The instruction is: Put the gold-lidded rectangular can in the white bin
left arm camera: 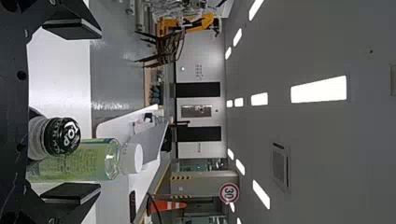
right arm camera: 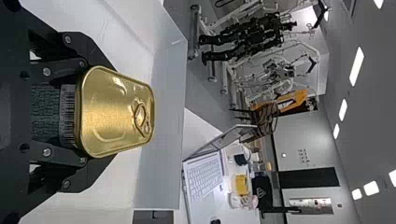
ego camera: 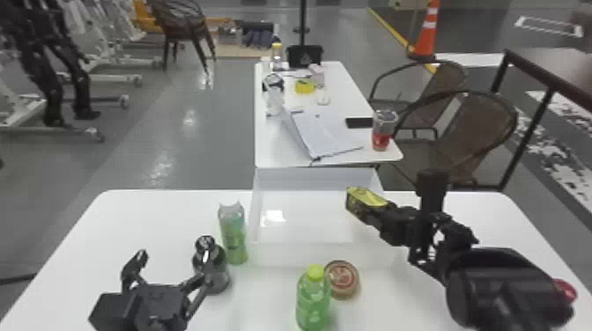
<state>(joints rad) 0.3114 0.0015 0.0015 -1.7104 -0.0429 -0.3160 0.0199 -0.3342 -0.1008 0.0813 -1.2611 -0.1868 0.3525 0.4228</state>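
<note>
My right gripper (ego camera: 374, 215) is over the right part of the white bin (ego camera: 304, 220), shut on the gold-lidded can (ego camera: 366, 198). In the right wrist view the can's gold lid (right arm camera: 116, 112) with its pull ring faces the camera, held in the right gripper (right arm camera: 81, 112); the bin's wall (right arm camera: 166, 126) stands beyond it. My left gripper (ego camera: 165, 268) is at the table's front left, open, close to a dark-capped bottle (ego camera: 216, 268). The left wrist view has the left gripper (left arm camera: 72, 112) with its fingers wide apart.
A green bottle (ego camera: 233, 233) stands at the bin's left side. In front of the bin are a yellow-capped green bottle (ego camera: 313, 299) and a round tin (ego camera: 342, 278). A red item (ego camera: 564, 290) lies at the far right. Another table (ego camera: 273, 145) stands behind the bin.
</note>
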